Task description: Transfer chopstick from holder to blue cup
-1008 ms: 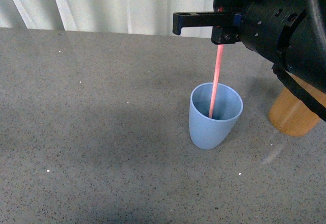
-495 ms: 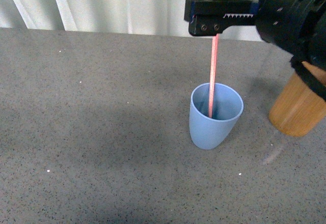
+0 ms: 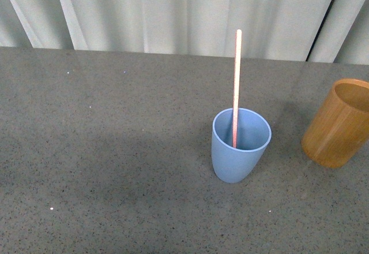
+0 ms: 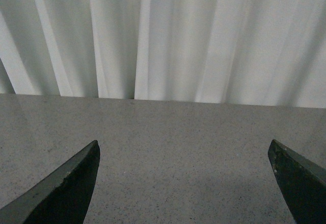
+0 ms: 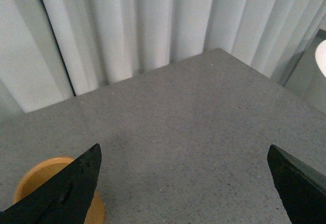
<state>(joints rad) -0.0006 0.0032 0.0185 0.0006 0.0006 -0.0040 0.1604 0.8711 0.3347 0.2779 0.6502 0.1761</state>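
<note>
Chopstick: the chopstick (image 3: 236, 86) stands almost upright in the blue cup (image 3: 239, 147), its lower end down inside against the far inner wall, its paler top well above the rim with the curtain (image 3: 173, 11) behind it.
Blue cup: upright on the grey speckled table (image 3: 104, 150), a little right of centre, nothing touching it from outside.
Holder: the holder (image 3: 339, 124) sits upright at the right edge, well apart from the cup; the right wrist view catches its orange rim (image 5: 48, 175) below.
Left gripper: the left gripper (image 4: 183, 183) has jaws spread wide, bare tabletop between them, nothing held.
Right gripper: the right gripper (image 5: 183, 183) is spread wide too, empty, above the table beside the holder.
Front view: neither arm shows here.
</note>
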